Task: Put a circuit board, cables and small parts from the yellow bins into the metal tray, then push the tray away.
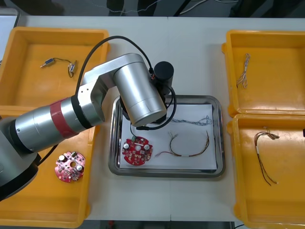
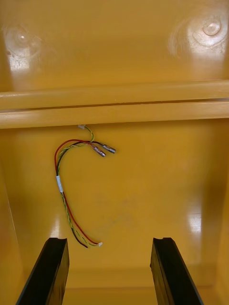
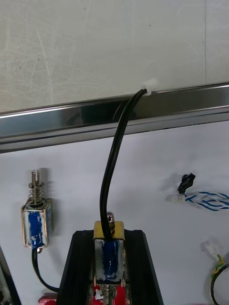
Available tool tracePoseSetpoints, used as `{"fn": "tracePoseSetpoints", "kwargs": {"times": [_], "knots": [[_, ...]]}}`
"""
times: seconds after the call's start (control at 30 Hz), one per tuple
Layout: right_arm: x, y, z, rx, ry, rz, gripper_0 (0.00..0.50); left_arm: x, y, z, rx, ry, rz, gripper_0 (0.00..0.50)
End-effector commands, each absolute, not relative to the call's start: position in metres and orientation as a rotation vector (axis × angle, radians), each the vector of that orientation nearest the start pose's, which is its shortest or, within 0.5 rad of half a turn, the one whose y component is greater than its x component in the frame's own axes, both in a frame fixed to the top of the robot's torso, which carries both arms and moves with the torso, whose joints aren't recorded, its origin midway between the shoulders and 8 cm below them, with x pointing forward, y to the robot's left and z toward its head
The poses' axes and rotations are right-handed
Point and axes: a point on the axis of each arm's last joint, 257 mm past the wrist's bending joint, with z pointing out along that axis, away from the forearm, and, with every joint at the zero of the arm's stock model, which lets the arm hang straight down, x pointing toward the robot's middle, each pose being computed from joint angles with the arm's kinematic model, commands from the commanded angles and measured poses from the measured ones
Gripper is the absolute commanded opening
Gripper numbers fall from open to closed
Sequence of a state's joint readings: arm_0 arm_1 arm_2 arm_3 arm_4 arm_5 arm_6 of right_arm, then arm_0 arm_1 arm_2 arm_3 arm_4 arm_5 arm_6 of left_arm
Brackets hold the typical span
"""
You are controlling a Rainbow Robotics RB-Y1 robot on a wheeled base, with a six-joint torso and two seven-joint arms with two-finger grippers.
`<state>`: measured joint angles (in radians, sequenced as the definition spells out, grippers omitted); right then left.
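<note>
left tool: your left tool (image 3: 109,236) is low over the metal tray (image 3: 157,105), fingers clamped on a small metal part (image 3: 109,255). Its black cable (image 3: 113,157) arcs away from the fingertips, and the free end shows against the tray rim.
part contact: can't tell whether the held part touches the tray's white inside or hangs just above it.
right tool: your right tool (image 2: 109,243) is spread wide with nothing between the fingers, over a yellow bin (image 2: 157,190). A spare red and yellow cable (image 2: 64,190) lies just ahead of 1 finger, untouched.
in tray already: 1 circuit board (image 1: 137,150) close under the left tool's arm. 1 red and yellow cable (image 1: 189,147) and 1 blue and white cable (image 1: 193,120) lie off to 1 side of the left tool. A second small metal part (image 3: 36,224) lies flat just beside 1 left finger.
progress: loading looks nearly done to me, with the board, 2 cables and 1 part in and 1 more part about to land.
left to do: let go of the part, lift the left tool clear, then push the tray away. It sits between the bins on the table (image 1: 190,28), so the push looks not yet done.
watch: the black cable may hang over the rim or tug the part when you release.
</note>
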<state>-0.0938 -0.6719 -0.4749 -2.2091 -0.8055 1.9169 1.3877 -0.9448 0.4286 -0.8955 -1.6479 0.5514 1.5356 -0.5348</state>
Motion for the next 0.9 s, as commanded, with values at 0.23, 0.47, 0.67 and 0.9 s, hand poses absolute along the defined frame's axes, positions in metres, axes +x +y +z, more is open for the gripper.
{"fn": "tracePoseSetpoints", "kwargs": {"times": [0.23,0.47,0.67,0.9], "knots": [[0.3571,-0.3989,-0.1629,0.147,2.604,0.034,0.500,0.4872,0.0152,-0.2619,0.065,2.590,-0.075,0.000],[0.3570,-0.3990,-0.1627,0.145,2.605,0.033,0.500,0.4863,0.0126,-0.2615,0.057,2.590,-0.085,0.002],[0.3571,-0.3980,-0.1626,0.141,2.604,0.036,0.500,0.4865,0.0108,-0.2601,0.045,2.585,-0.096,0.468],[0.3574,-0.3971,-0.1619,0.140,2.603,0.040,0.500,0.4864,0.0075,-0.2567,0.032,2.574,-0.111,0.500]]}}
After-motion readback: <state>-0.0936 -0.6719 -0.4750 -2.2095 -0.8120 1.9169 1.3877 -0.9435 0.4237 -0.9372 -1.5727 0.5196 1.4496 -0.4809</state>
